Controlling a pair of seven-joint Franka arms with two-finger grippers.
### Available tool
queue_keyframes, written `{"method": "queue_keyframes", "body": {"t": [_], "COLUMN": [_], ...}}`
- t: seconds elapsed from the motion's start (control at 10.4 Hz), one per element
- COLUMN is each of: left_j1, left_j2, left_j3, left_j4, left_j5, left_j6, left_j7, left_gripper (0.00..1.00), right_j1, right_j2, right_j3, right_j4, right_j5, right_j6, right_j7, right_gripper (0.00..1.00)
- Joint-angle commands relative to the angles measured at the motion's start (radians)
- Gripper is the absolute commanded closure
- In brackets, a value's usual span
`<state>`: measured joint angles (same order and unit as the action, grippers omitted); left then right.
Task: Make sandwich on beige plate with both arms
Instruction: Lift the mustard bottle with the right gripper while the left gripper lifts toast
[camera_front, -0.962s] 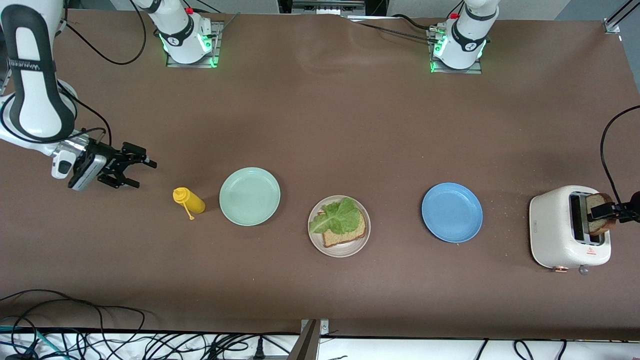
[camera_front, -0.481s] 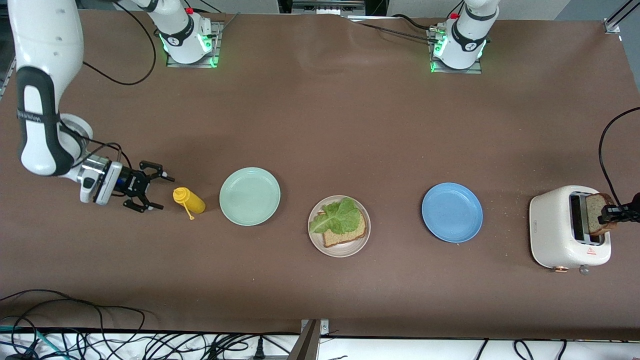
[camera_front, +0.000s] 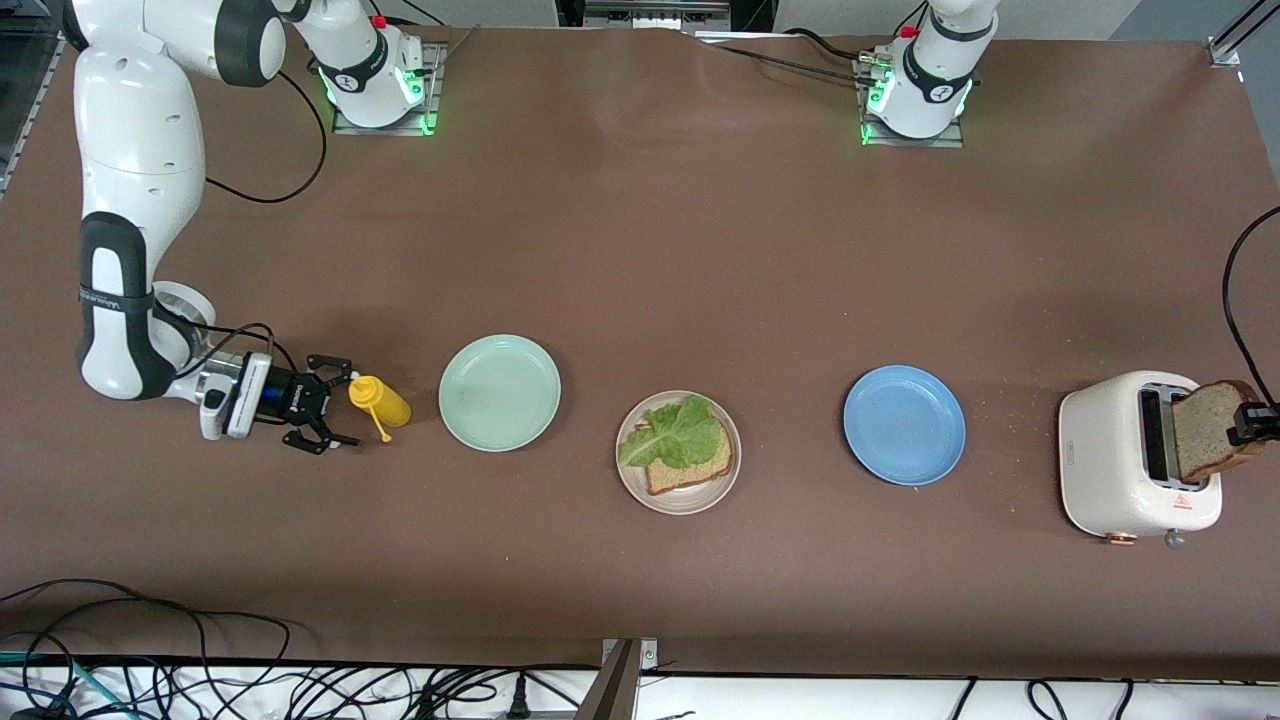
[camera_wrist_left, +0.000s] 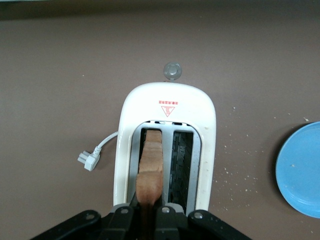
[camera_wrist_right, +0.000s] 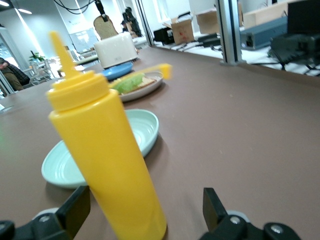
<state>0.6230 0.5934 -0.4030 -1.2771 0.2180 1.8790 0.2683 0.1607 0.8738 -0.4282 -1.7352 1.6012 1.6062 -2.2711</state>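
On the beige plate (camera_front: 678, 497) you have one bread slice under lettuce (camera_front: 675, 433); the top slice remains. The left end effector (camera_front: 1256, 422) pinches the second slice (camera_front: 1205, 428) above the toaster (camera_front: 1110, 465). The right end effector (camera_front: 330, 405) is spread around the mustard bottle (camera_front: 380, 398).

Left pincer (camera_front: 1250, 424) grips bread slice (camera_front: 1205, 430) over toaster (camera_front: 1110, 460).

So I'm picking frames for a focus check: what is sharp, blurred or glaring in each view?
Front view: even light, sharp throughout, soft shadow beside the toaster. Left wrist view: toaster and bread slice crisp, left gripper dark at the edge. Right wrist view: yellow bottle close and slightly soft, background room blurred, bright windows glaring.
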Motion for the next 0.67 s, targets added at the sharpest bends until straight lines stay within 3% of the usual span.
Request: {"method": "queue_keyframes", "body": {"t": [0.0,0.38,0.58], "left_j1": [-0.012,-0.034,-0.034], "left_j2": [-0.032,-0.084,-0.112], "left_j3": [-0.002,-0.011,-0.04], "left_j4": [0.035,0.035,0.035], "left_j5": [0.012,0.011,0.008], "left_j6": [-0.064,-0.124,-0.175], "left_j7": [0.019,0.014,0.006], "left_gripper": [1.0,1.0,1.0], "right_j1": [-0.032,-0.044,-0.044], "right_j2": [0.034,0.043,0.051], "right_j3": [0.037,0.046,0.078], "right_j4": [0.026,0.023,0.023], "right_j5": [0.023,0.025,0.051], "right_j6": [-0.038,-0.123,-0.147], "right_j7": [-0.054,-0.088,-0.088], "right_gripper": [0.0,0.0,0.08]}}
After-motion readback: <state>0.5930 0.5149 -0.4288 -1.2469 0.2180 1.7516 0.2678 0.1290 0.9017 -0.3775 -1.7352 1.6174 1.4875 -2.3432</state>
